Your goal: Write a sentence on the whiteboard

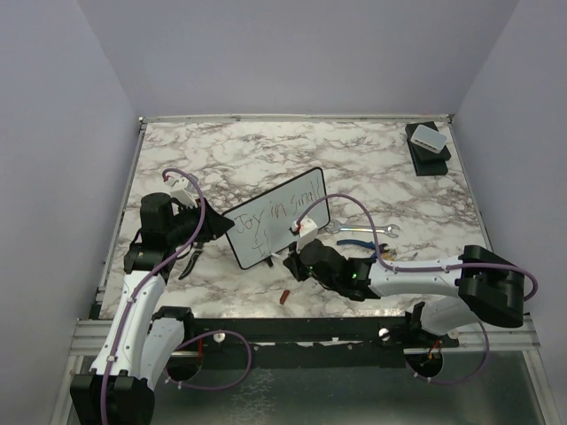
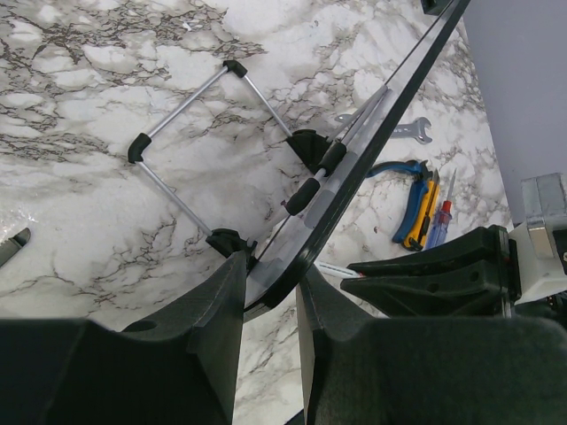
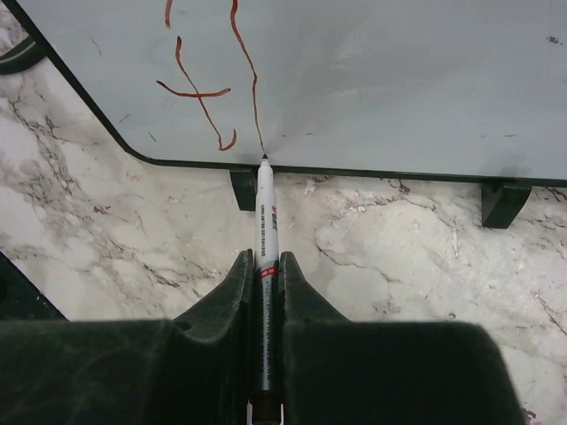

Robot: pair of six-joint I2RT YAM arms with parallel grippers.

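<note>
The whiteboard (image 1: 288, 199) stands tilted on the marble table, and its frame edge (image 2: 354, 177) runs diagonally through the left wrist view. The sentence (image 1: 270, 217) reads "Joy in small", with the start of a second line below it; these lower strokes (image 3: 199, 93) look reddish-brown close up. My left gripper (image 1: 215, 232) is part open at the board's upper left corner, with one finger on each side (image 2: 270, 270). My right gripper (image 1: 291, 258) (image 3: 263, 261) is shut on a white marker (image 3: 266, 221). The marker tip touches the board (image 3: 399, 80) at its bottom edge.
A wire stand (image 2: 190, 133) props the board from behind. A wrench (image 1: 363, 232), blue-handled pliers (image 1: 359, 246) and small tools (image 1: 403, 257) lie to the board's right. A red cap (image 1: 284, 296) sits near the front edge. A black box (image 1: 428, 142) stands at the back right.
</note>
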